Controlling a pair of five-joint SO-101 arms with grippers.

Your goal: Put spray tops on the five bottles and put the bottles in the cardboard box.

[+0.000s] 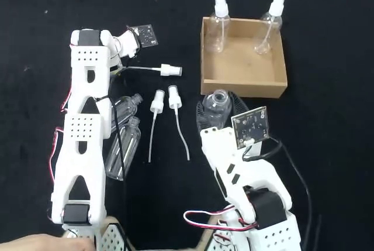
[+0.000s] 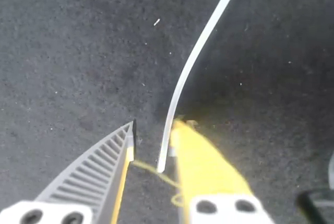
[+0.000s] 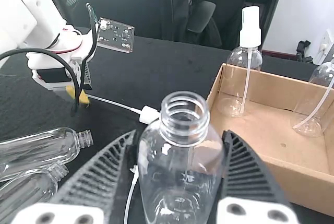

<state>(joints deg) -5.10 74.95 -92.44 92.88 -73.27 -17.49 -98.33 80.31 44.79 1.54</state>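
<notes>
1. Cardboard box (image 1: 244, 90) on the table's far right, with two capped bottles (image 1: 217, 28) (image 1: 267, 31) upright along its back wall.
2. Right gripper (image 3: 180, 140) clamped on an uncapped bottle (image 3: 180, 114), upright, just in front of the box.
3. Left gripper (image 2: 154, 126) has its fingers apart, straddling the tube of a spray top (image 1: 170, 70).
4. Two bare bottles (image 1: 127, 106) (image 1: 124, 145) lie beside the left arm.
5. Two loose spray tops (image 1: 157, 100) (image 1: 174, 96) lie between the arms.

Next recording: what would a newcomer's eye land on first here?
The right gripper clasps a capless bottle upright, just in front of the cardboard box, where two capped bottles stand along the far wall. Across the black table, the left gripper sits open around the tube end of a spray top lying flat.
</notes>
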